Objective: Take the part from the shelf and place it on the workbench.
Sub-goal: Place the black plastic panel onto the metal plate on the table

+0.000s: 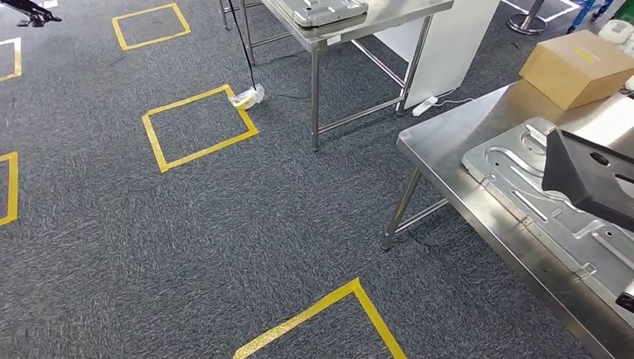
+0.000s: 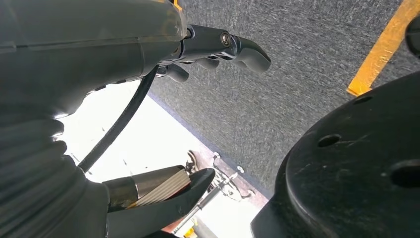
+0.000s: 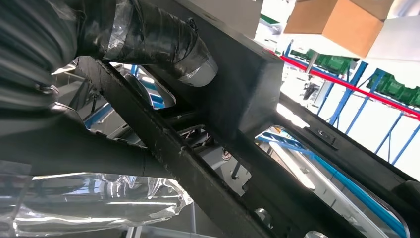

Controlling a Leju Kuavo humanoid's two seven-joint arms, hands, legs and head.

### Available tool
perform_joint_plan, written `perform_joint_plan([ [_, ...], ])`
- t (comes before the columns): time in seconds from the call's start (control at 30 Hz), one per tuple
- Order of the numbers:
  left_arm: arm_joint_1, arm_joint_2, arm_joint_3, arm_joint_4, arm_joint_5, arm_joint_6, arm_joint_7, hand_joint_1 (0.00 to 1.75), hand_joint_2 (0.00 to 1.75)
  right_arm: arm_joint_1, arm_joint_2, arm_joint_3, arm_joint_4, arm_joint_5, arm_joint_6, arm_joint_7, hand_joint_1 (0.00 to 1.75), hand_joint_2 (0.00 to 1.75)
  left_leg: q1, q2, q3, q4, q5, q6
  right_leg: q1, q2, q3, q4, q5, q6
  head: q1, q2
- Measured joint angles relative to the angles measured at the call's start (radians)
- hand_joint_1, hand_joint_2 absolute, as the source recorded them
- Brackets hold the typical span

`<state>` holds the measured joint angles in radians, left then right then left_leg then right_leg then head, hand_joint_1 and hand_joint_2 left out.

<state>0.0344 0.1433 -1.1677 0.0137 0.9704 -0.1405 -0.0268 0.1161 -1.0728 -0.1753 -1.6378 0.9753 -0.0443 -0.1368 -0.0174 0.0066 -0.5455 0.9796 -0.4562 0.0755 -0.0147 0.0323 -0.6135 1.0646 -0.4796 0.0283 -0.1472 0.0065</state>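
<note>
Grey carpet (image 1: 224, 224) — yellow tape squares (image 1: 198, 127)

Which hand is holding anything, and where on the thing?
The right hand grips the black part by one bar of its frame. The left hand holds nothing.

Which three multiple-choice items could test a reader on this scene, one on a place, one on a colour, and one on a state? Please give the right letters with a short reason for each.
1. Where does the cardboard box stand?
A. on the carpet
B. on the steel workbench
C. inside a floor square

2. What colour is the tape of the floor squares?
A. yellow
B. red
C. white

3. What is the state of the right hand?
A. open, holding nothing
B. holds the black part
C. rests flat on the carpet

Answers: 1 B, the box sits at the far end of the bench top. 2 A, the square outlines on the grey carpet are yellow. 3 B, the right wrist view shows the thumb and fingers wrapped around the black frame.
</note>
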Motion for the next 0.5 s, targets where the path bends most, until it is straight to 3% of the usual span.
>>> perform_joint_plan([
  [0.1,0.002,-0.001,0.0,0.0,-0.001,0.0,-0.004,0.0,1.75,-0.001,0.0,-0.002,0.002,-0.001,0.001,-0.001,1.75,1.75,0.004,0.007,0.005,-0.01,0.005,0.002,-0.011,-0.02,-0.08,0.164,-0.082,0.011,0.0,0.0],
  [0.13,0.003,-0.001,0.0,0.0,-0.001,0.0,-0.006,0.0,1.75,0.0,0.001,-0.002,0.004,-0.001,0.002,-0.001,1.75,1.75,0.005,0.008,0.004,-0.009,0.003,-0.001,-0.018,-0.023,-0.097,0.198,-0.089,0.018,0.001,0.0],
  [0.17,0.004,-0.002,0.0,0.0,-0.001,0.0,-0.007,0.0,1.75,0.001,0.002,-0.002,0.006,-0.001,0.003,-0.001,1.75,1.75,0.008,0.01,0.004,-0.006,0.0,-0.005,-0.025,-0.026,-0.098,0.198,-0.076,0.025,0.001,0.0],
  [0.2,0.004,-0.002,0.0,0.0,-0.001,0.0,-0.008,0.0,1.75,0.001,0.003,-0.002,0.008,-0.001,0.003,-0.001,1.75,1.75,0.012,0.011,0.004,0.0,-0.005,-0.012,-0.033,-0.029,-0.079,0.16,-0.048,0.033,0.001,0.0],
  [0.27,0.005,0.001,0.0,0.001,-0.002,0.001,-0.009,0.0,1.75,0.0,0.007,-0.001,0.012,-0.001,0.004,-0.001,1.75,1.75,0.019,0.012,0.002,0.021,-0.02,-0.031,-0.043,-0.036,-0.019,0.044,0.002,0.051,0.001,0.0],
  [0.33,0.005,0.005,0.0,0.004,-0.003,0.001,-0.01,0.0,1.75,0.001,0.011,-0.001,0.016,-0.001,0.004,-0.001,1.75,1.75,0.018,0.012,-0.001,0.042,-0.037,-0.049,-0.042,-0.034,0.009,-0.01,0.009,0.043,0.001,0.0],
  [0.4,0.003,0.006,0.0,0.005,-0.004,0.002,-0.013,0.0,1.75,0.003,0.011,-0.001,0.018,-0.003,0.005,-0.003,1.75,1.75,0.016,0.013,-0.001,0.048,-0.047,-0.059,-0.036,-0.029,0.007,-0.002,0.0,0.016,0.0,0.0],
  [0.5,0.001,0.005,0.0,0.005,-0.009,0.002,-0.015,0.0,1.75,0.001,0.006,-0.001,0.02,-0.004,0.006,-0.004,1.75,1.75,0.021,0.011,-0.015,0.089,-0.075,-0.071,-0.034,-0.025,0.01,0.003,-0.007,-0.008,-0.004,0.0],
])
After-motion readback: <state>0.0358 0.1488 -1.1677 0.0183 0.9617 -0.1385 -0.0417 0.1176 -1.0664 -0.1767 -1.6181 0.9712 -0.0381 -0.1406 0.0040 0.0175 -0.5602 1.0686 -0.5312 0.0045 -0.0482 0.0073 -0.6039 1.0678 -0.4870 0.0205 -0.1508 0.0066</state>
